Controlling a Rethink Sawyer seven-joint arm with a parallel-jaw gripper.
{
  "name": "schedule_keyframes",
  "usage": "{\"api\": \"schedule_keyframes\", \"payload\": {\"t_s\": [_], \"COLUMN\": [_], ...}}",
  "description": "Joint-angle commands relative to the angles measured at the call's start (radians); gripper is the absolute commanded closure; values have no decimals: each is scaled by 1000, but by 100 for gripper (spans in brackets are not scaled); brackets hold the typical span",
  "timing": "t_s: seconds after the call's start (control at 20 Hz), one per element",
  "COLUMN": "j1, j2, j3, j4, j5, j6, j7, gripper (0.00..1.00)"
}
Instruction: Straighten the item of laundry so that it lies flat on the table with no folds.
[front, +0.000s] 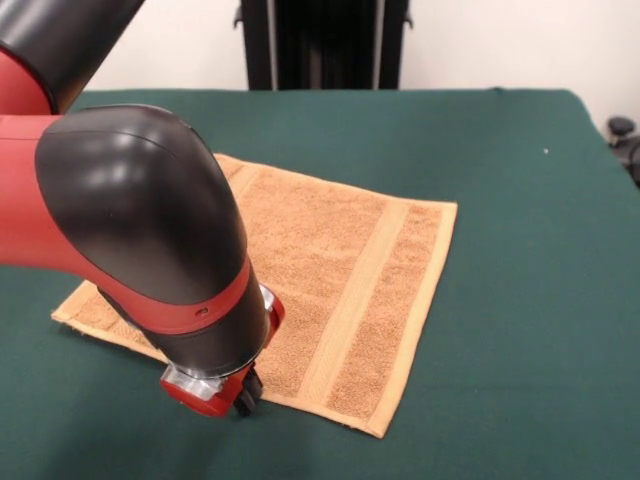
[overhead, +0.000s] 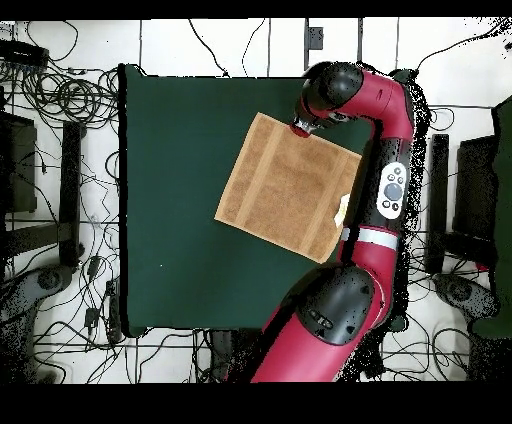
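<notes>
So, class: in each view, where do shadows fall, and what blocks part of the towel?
Front view: lighting is soft and even; the arm blocks the towel's left side, with a faint shadow under the gripper. Overhead view: flat light on the table; the arm covers one towel corner.

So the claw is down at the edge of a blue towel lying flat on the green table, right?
Not blue: the front view shows the towel is golden tan. The rest holds: the claw is down at its edge, and it lies flat on the green table.
</notes>
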Motion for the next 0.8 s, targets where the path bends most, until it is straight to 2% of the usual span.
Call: {"api": "schedule_keyframes", "payload": {"t_s": [0.05, 0.35, 0.8], "j1": [51, 47, 61], "j2": [145, 58, 3], "j3": [-90, -167, -260], "j4": [63, 182, 287], "j5": [-43, 49, 166], "j6": [-171, -190, -252], "j7": [247, 299, 318], "gripper": [100, 100, 100]}}
